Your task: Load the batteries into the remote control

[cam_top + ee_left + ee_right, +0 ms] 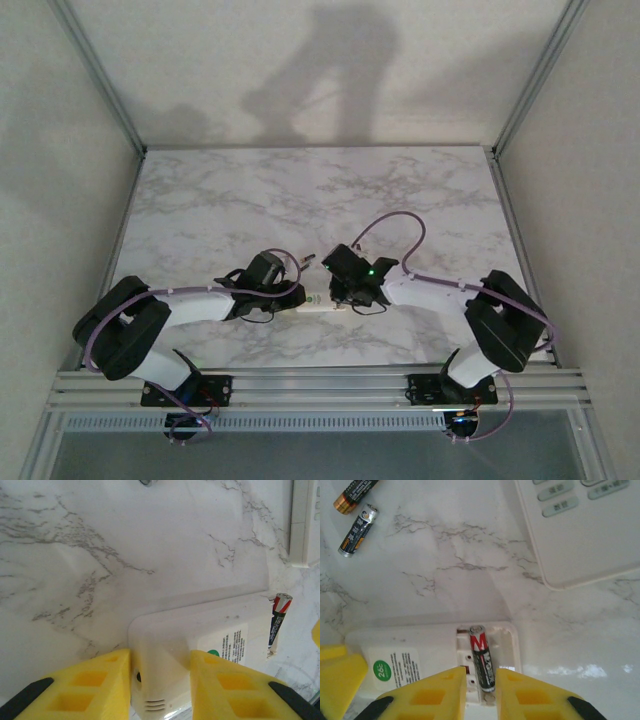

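The remote control [200,630] lies back-up on the marble table [330,200], a printed label on its back. My left gripper [160,680] is shut on one end of it, a yellow finger pressed to each side. At the other end the battery recess [487,655] is uncovered. One battery [482,660], black with a red band, lies in it, slightly askew. My right gripper [481,690] straddles that battery, its jaws a little apart with a thin gap on the left side. From above, the left gripper [290,290] and the right gripper [340,295] are at opposite ends of the remote control [318,303].
Two loose batteries [357,530] [356,491] lie on the marble beyond the remote. A second white panel with grey buttons [580,530] sits to the far right of them. Metal frame rails [120,200] border the table's sides.
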